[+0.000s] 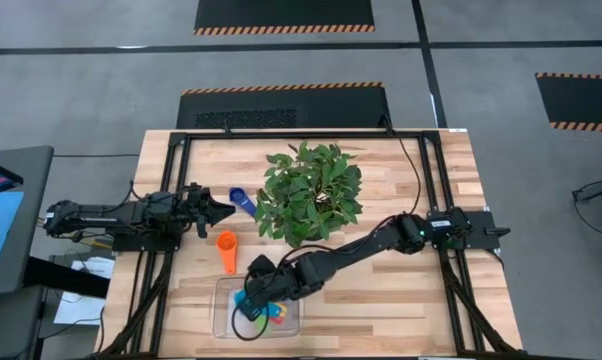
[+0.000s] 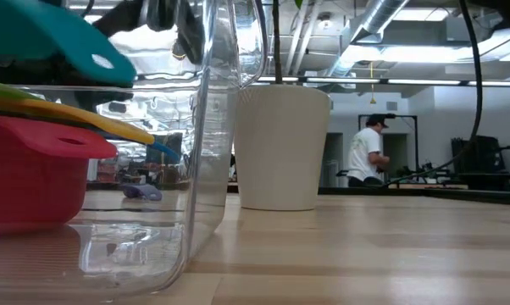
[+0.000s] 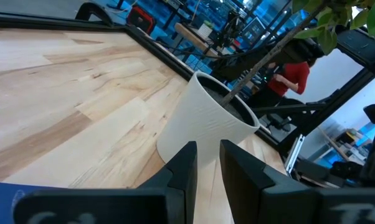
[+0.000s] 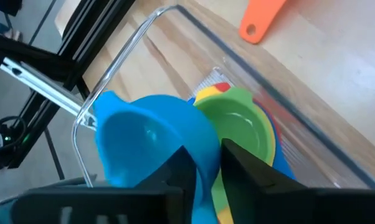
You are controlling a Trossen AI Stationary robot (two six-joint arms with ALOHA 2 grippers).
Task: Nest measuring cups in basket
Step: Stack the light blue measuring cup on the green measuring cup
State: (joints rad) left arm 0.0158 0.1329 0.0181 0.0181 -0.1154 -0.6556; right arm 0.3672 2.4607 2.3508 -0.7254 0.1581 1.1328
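The right tool [image 4: 203, 163] hangs over the basket [image 1: 222, 312] near the front edge of the surface [image 1: 401, 310], its two dark fingers [image 4: 175, 171] set close on either side of the handle of a light blue cup [image 4: 153, 140]. The fingers look pressed to that handle, but whether the grip is firm or loosening cannot be told. The cup's bowl sits tilted just beside and partly above a stack already in the basket: a green cup [image 4: 240, 127] on top, a yellow rim [image 4: 206, 94] and a red edge [image 4: 220, 86] showing beneath it. In the low view the red cup [image 2: 30, 174] rests on the clear basket floor, with the yellow and green handles lying over it and the light blue handle raised above them.

Outside the basket, an orange cup [image 1: 227, 245] lies on the surface just beyond its far wall, and a blue cup [image 1: 241, 200] lies farther back, beside the potted plant [image 1: 309, 192] in its white pot [image 2: 280, 148].

The left tool [image 1: 219, 210] waits above the surface near the blue cup, its fingers nearly together with a narrow gap, grasping nothing.

A person [image 2: 369, 152] stands in the room behind.
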